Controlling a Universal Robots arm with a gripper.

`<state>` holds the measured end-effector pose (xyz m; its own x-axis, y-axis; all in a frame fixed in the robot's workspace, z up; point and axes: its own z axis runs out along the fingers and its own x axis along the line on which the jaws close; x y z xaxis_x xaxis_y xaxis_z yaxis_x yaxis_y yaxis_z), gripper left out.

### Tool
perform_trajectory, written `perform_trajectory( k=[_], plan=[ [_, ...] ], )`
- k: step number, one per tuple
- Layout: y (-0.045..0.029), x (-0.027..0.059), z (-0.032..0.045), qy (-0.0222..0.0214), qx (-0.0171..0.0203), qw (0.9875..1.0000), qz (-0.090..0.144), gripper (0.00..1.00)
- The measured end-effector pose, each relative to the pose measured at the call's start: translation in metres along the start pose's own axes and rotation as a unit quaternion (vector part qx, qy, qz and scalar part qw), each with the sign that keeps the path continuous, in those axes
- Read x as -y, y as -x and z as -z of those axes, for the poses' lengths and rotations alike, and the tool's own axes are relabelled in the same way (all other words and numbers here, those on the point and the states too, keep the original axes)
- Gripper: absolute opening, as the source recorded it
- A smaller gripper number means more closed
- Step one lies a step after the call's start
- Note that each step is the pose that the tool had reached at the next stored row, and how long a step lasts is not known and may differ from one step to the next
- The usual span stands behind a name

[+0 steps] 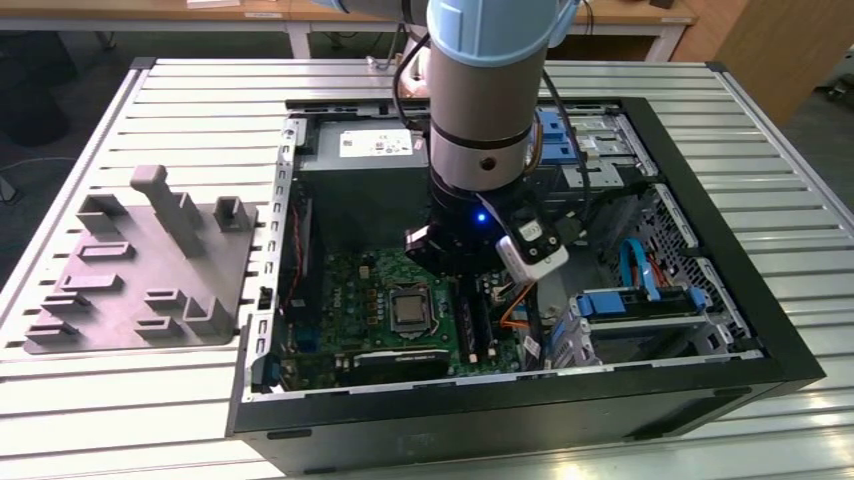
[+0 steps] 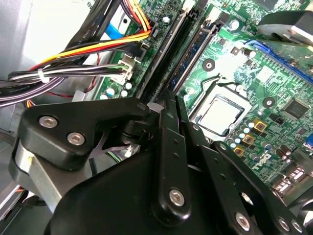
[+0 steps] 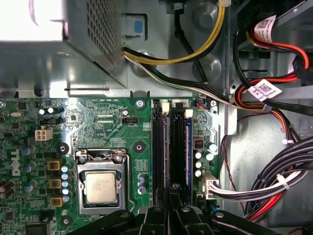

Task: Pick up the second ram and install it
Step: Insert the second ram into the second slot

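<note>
In the exterior view the arm (image 1: 487, 110) reaches straight down into an open computer case (image 1: 694, 385) lying on the slatted tabletop (image 1: 174, 400). The tool (image 1: 461, 268) hangs low over the motherboard (image 1: 354, 300), just to the exterior view's right of the CPU socket (image 1: 407, 308), above the memory slots (image 1: 467, 320). The grey moulded plate (image 1: 140, 265) with upright blocks sits outside the case at the exterior view's left, and no card stands on it that I can make out.

In the second wrist view the tool's black fingers (image 2: 168, 147) are drawn close together, holding nothing between them; the second ram (image 2: 168, 100) is already in its slot beneath them. It lies along the memory slots (image 2: 188, 51), beside the CPU socket (image 2: 217, 112) and the bundle of power cables (image 2: 73, 58).

In the first wrist view the tool (image 3: 171, 218) sits directly over the bank of memory slots (image 3: 171, 142), with the CPU socket (image 3: 100, 183) to one side and the white connector (image 3: 210, 186) to the other. A dark module (image 3: 188, 147) appears already seated in a blue-edged slot.

As I judge it, the pick-up is done and the card is put in its slot and released; the closed fingers are now pressing it home.
</note>
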<state>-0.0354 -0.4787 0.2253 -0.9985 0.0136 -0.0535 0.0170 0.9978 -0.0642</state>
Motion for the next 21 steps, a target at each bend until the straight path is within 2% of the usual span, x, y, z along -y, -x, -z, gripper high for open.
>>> perform_trajectory(
  k=[3, 7, 11, 21],
  plan=[
    [-0.0001, 0.0008, -0.0006, 0.0005, 0.0014, 1.0000, 0.000, 0.16],
    [-0.0003, 0.0019, -0.0017, 0.0066, 0.0058, 1.0000, -0.001, 0.16],
    [-0.0002, 0.0020, 0.0009, 0.0071, 0.0059, 1.0000, -0.001, 0.16],
    [0.0001, 0.0025, 0.0011, 0.0072, 0.0059, 1.0000, -0.001, 0.17]
  ],
)
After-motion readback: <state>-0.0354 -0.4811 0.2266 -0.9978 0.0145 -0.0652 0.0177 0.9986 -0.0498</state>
